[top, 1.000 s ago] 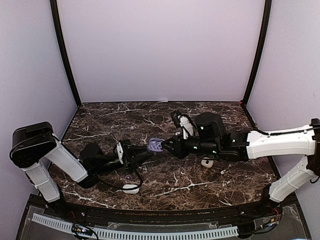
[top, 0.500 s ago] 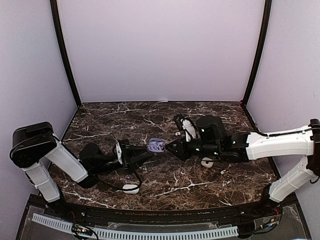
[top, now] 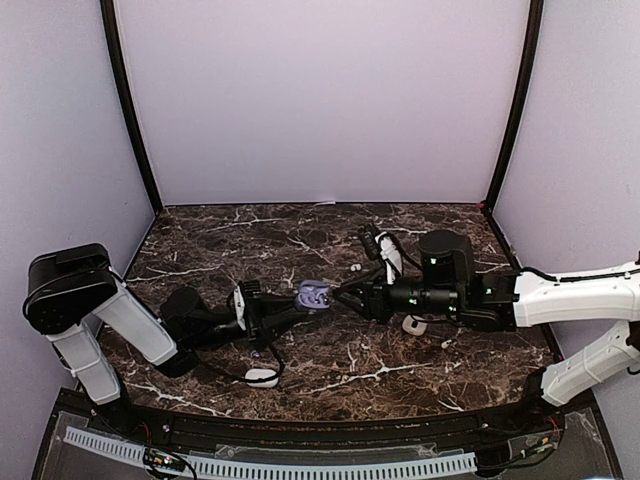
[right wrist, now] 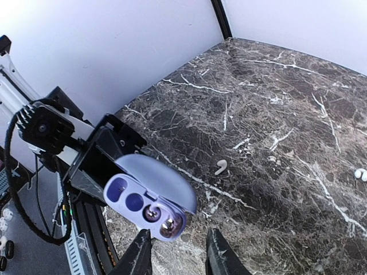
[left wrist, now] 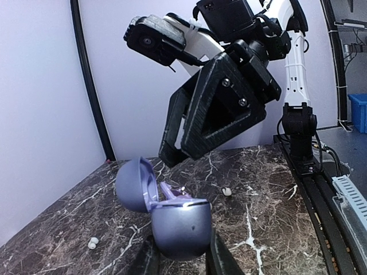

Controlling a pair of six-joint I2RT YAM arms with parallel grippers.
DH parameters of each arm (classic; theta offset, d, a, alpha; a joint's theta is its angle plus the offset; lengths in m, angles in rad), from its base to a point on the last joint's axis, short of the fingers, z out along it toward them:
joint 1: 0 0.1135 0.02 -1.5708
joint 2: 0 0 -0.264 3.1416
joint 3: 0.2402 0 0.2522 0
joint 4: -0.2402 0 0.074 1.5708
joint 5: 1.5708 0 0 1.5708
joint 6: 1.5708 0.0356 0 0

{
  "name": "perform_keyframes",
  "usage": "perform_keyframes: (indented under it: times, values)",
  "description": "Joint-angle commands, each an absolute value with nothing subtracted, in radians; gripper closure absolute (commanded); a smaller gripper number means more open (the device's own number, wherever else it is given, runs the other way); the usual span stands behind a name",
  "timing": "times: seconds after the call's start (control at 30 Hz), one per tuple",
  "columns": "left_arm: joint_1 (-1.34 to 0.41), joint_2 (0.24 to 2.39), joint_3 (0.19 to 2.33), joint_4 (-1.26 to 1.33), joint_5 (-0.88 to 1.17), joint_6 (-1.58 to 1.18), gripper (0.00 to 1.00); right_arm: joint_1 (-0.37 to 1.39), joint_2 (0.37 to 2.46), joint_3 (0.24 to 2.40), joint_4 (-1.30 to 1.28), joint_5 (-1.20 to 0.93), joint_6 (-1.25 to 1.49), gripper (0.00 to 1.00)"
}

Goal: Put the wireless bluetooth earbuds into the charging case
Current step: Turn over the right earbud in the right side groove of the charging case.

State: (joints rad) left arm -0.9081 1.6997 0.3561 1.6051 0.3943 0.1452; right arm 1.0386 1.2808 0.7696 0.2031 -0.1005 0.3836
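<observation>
My left gripper point(top: 298, 304) is shut on the base of an open lavender charging case point(top: 312, 293), held well above the table. In the left wrist view the case point(left wrist: 178, 226) sits between my fingers point(left wrist: 150, 260) with its lid point(left wrist: 133, 186) swung open. In the right wrist view the case point(right wrist: 150, 197) shows two dark lavender earbuds point(right wrist: 161, 219) seated in sockets, beside two empty recesses. My right gripper point(top: 346, 296) is open and empty, a little right of the case, with its fingers point(right wrist: 139, 258) apart. Loose white earbuds point(right wrist: 221, 167) point(left wrist: 226, 191) lie on the marble.
A white case point(top: 262, 377) lies near the front by the left arm, another point(top: 414, 324) beneath the right arm. Small buds lie on the table top point(top: 354, 268) point(top: 446, 344) point(left wrist: 92, 244) point(right wrist: 360, 173). Black posts and lavender walls enclose the table point(top: 200, 240).
My right arm has shifted slightly to the right, and its gripper has opened a little wider beside the open case. The left gripper still holds the case in the same place.
</observation>
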Motion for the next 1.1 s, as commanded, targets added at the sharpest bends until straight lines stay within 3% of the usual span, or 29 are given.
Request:
perform_keyframes:
  times: [0.0, 0.37, 0.67, 1.07]
  values:
    - [-0.916, 1.714, 0.356, 1.761, 0.442, 0.118, 0.84, 1.032, 1.295, 0.773, 0.295, -0.169, 0.378, 0.68]
    - [-0.916, 1.721, 0.354, 1.795, 0.448, 0.097, 0.84, 1.033, 1.356, 0.775, 0.286, -0.174, 0.397, 0.72]
    - [-0.915, 1.726, 0.356, 1.797, 0.442, 0.097, 0.84, 1.032, 1.356, 0.727, 0.330, -0.222, 0.414, 0.91]
    - [-0.916, 1.724, 0.365, 1.786, 0.442, 0.094, 0.84, 1.032, 1.360, 0.725, 0.286, -0.269, 0.373, 0.92]
